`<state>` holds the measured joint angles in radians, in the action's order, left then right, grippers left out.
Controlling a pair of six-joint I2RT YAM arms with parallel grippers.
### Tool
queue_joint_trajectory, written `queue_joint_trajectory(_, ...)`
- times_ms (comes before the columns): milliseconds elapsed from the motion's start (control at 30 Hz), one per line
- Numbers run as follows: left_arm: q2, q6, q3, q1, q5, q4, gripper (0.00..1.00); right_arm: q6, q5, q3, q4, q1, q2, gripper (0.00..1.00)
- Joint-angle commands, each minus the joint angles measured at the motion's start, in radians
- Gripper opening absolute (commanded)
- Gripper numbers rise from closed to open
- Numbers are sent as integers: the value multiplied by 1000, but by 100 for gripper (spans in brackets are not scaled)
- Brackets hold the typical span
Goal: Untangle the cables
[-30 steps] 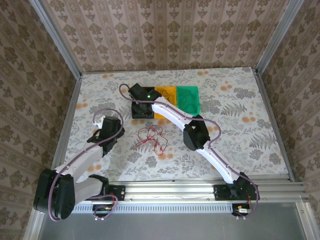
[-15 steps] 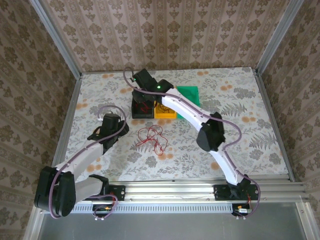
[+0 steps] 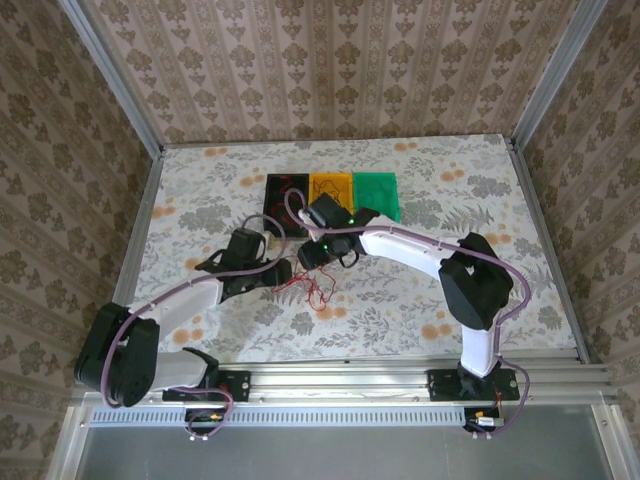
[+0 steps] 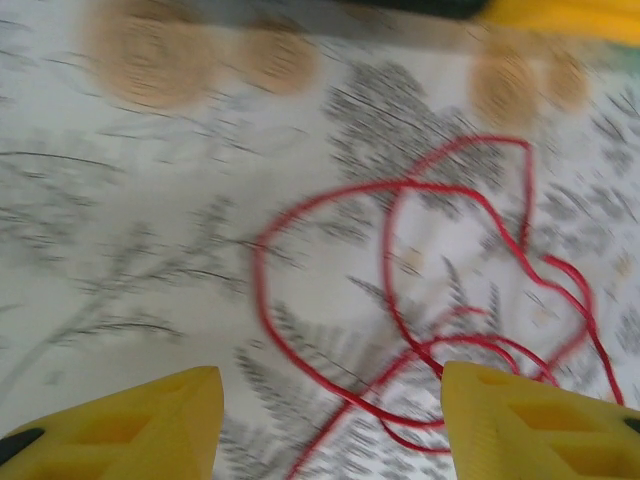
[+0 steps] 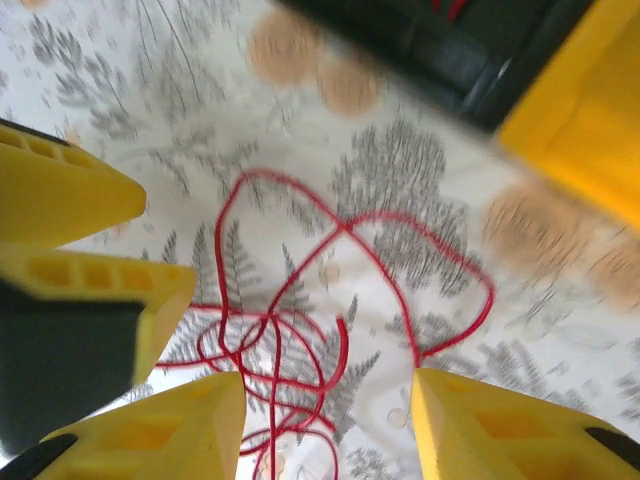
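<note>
- Near the middle of the table (image 3: 500,220): the cables (image 3: 312,284), thin red loops in a loose tangle, at about 6 o'clock from the black tray (image 3: 275,190).
- At 3 o'clock from this tray, a yellow tray (image 3: 330,185), then a green tray (image 3: 377,197), all three side by side.
- At about 10 o'clock from the tangle, just beside it: the left gripper (image 3: 284,272). At 12 o'clock, over its far edge: the right gripper (image 3: 318,258).
- In the left wrist view: left gripper (image 4: 330,425) spread wide, with loops of the cables (image 4: 386,270) flat on the table under the gap.
- In the right wrist view: right gripper (image 5: 325,430) spread wide as well, the knot of the cables (image 5: 270,322) on the table well below its jaws, not pinched.
- At 9 o'clock in this same view: the left gripper's yellow fingers (image 5: 70,195), close to the tangle. Cannot tell if touching it.
</note>
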<state>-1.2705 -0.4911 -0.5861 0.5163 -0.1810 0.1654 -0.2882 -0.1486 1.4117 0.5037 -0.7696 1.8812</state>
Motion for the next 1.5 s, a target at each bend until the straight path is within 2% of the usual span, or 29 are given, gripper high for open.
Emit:
queue_joint_trajectory(0, 46, 59, -6, 47, -30, 70, 60, -69, -113, -61, -88, 21, -63, 48)
queue_joint_trajectory(200, 58, 64, 14, 68, 51, 78, 59, -51, -165, -90, -71, 31, -43, 48)
queue_joint_trajectory(433, -58, 71, -28, 70, 60, 130, 45, -54, -208, -102, -97, 38, -29, 50)
queue_joint_trajectory(633, -107, 40, -29, 71, 62, 109, 24, -82, -243, -64, -141, 37, 51, 51)
queue_joint_trajectory(800, -109, 32, -21, 68, 43, 80, 13, -74, -260, -2, -110, 32, 133, 52)
queue_joint_trajectory(900, -103, 33, -20, 66, 37, 75, 2, -50, -278, -15, -83, 33, 140, 52)
queue_joint_trajectory(967, -94, 32, -18, 64, 42, 75, 0, -25, -278, -37, -63, 32, 132, 52)
queue_joint_trajectory(1133, -56, 9, -5, 30, 46, 72, 0, 9, -167, -86, -11, 32, 118, 52)
queue_joint_trajectory(1333, 35, -74, 43, -81, 12, 32, 0, -29, 50, -147, 92, 34, 128, 51)
queue_joint_trajectory(1467, 82, -116, 48, -137, 63, 68, 0, -77, 148, -245, 124, 61, 67, 50)
